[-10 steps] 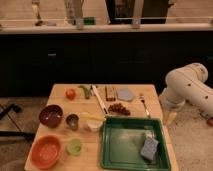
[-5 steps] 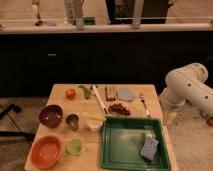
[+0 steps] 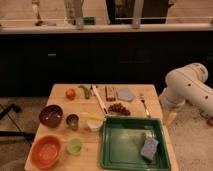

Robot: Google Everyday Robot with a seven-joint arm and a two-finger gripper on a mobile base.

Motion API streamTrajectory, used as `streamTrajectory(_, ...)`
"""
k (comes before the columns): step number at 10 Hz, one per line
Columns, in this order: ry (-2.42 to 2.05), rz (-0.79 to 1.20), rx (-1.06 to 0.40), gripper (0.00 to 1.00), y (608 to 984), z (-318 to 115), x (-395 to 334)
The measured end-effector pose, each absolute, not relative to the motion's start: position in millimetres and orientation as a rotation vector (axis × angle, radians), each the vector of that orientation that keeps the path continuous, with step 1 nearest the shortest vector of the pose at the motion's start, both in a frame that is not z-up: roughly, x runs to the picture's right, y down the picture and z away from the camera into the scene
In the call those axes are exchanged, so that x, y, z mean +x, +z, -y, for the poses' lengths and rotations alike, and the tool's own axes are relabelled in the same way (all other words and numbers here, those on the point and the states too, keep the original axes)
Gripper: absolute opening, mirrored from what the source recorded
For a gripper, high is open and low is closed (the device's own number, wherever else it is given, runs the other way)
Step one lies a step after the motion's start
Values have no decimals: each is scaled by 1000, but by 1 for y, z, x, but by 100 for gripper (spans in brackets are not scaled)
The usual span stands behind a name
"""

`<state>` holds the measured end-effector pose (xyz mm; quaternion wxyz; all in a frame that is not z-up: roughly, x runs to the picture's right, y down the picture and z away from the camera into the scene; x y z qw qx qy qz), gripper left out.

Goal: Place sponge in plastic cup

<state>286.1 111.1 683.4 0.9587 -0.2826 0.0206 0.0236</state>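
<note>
The sponge (image 3: 149, 147), a small blue-grey block, lies in the right part of the green tray (image 3: 111, 150) at the table's front right. The plastic cup (image 3: 75, 146), short and light green, stands upright at the front left, next to the orange bowl (image 3: 46, 151). My white arm (image 3: 187, 87) hangs beside the table's right edge. The gripper (image 3: 170, 118) points down just off that edge, above and to the right of the sponge and far from the cup. It holds nothing that I can see.
On the wooden table (image 3: 60, 90) are a purple bowl (image 3: 51, 115), a dark metallic cup (image 3: 72, 121), a white-yellow cup (image 3: 94, 123), a tomato (image 3: 70, 93), a flat blue-grey disc (image 3: 125, 94), red grapes (image 3: 118, 108) and a fork (image 3: 145, 105). A dark counter stands behind.
</note>
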Motion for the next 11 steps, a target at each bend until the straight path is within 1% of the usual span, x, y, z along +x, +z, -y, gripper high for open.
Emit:
streamTrajectory(9, 48, -41, -573, 80, 683, -111, 286)
streamTrajectory(11, 3, 10, -561, 80, 679, -114, 281)
